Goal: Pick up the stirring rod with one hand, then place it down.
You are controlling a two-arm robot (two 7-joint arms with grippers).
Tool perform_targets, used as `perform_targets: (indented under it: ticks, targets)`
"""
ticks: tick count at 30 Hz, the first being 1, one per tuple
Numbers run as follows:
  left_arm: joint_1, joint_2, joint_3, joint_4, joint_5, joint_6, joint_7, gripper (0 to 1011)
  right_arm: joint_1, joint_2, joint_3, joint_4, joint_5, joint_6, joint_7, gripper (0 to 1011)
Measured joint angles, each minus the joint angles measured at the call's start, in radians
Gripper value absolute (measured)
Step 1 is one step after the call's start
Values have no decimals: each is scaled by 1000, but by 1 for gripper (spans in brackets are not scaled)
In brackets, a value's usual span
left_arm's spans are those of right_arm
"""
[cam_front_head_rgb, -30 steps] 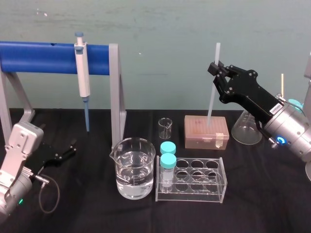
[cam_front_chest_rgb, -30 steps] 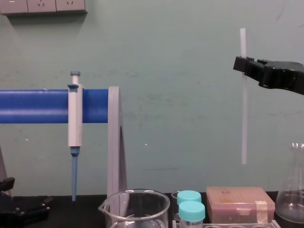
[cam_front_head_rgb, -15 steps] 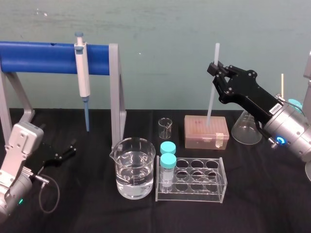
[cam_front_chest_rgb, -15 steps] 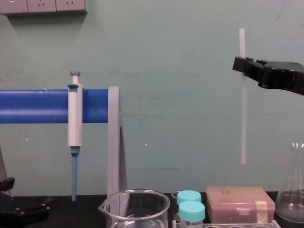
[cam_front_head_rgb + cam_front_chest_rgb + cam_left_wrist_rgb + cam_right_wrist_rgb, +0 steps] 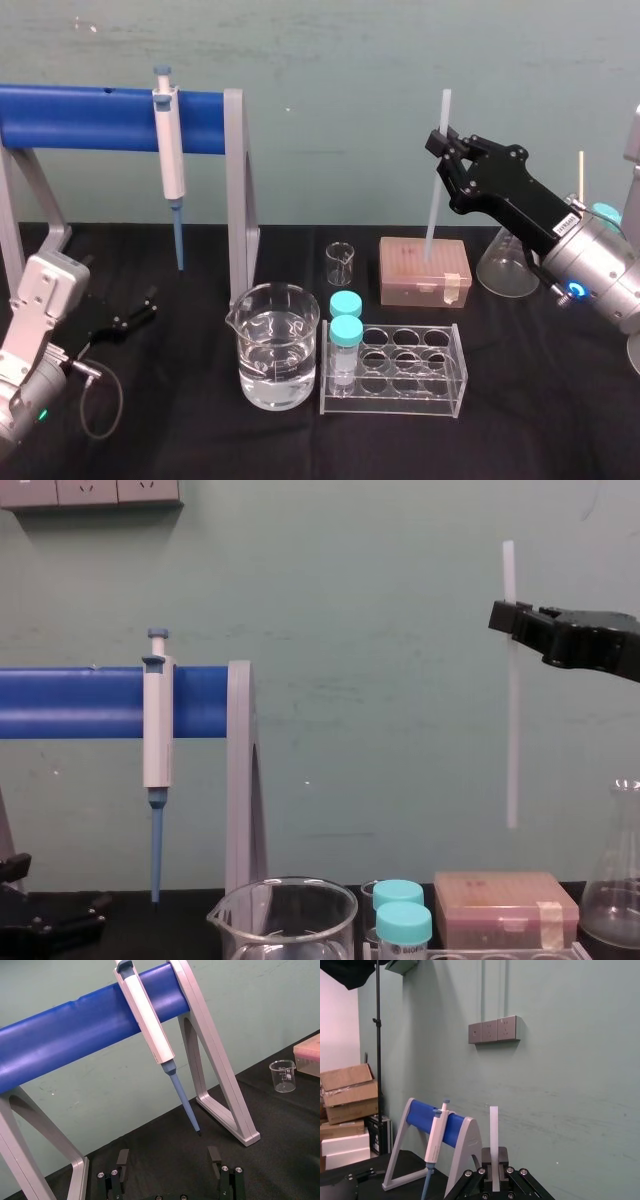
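Black right gripper [image 5: 440, 140] hardly moved in the last second, perhaps a touch leftward.
Its fingers clamp the thin white translucent stirring rod [image 5: 435, 205] upright, mostly below them; left gripper [image 5: 170, 1172] parked, fingers wide.

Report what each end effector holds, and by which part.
Right end effector grips the stirring rod near its upper end; left end effector is open, holding nothing.

Green wall [image 5: 350, 600]; sockets [image 5: 492, 1029]; cardboard boxes [image 5: 345, 1092]
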State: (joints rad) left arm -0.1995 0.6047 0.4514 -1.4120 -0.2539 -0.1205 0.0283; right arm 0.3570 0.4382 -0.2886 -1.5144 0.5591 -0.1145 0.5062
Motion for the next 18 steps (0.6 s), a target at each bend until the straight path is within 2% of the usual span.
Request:
perform_targets:
  ticks: [14, 18]
  targets:
    - [0, 0, 0, 0, 0, 0, 0, 1000, 0, 0, -5, 2, 4, -1, 8, 69]
    - [0, 0, 0, 0, 0, 0, 0, 1000, -2, 14, -6, 6, 24, -4, 46, 69]
